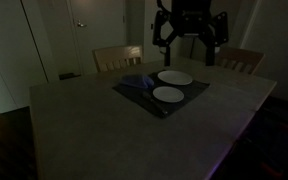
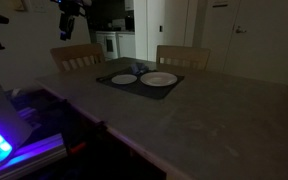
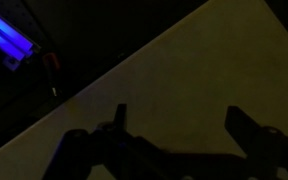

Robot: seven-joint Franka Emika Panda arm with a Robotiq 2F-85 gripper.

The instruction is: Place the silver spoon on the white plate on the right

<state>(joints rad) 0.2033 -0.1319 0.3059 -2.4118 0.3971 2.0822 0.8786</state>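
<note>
I see my black two-fingered gripper [image 1: 189, 45] hanging released, fingers apart, high above bare tabletop, to the side of two round white plates [image 1: 174, 77] on a dark rectangular mat [image 1: 144, 95].

Tabletop [image 1: 84, 125] under the gripper [image 3: 176, 112] looks like smooth matt pale stone or laminate, dark mat [image 1: 130, 89] on it is matt too, the nearer white plate [image 1: 175, 77] and farther white plate [image 1: 169, 95] look smooth and glazed, chairs [image 1: 117, 58] beside it plain wood.

Dim home dining rm: table [image 2: 199, 125] w/ place mat [image 1: 134, 96], wooden chairs [image 2: 77, 55], kitchen [image 2: 112, 40] behind, interior door [image 1: 81, 30].
</note>
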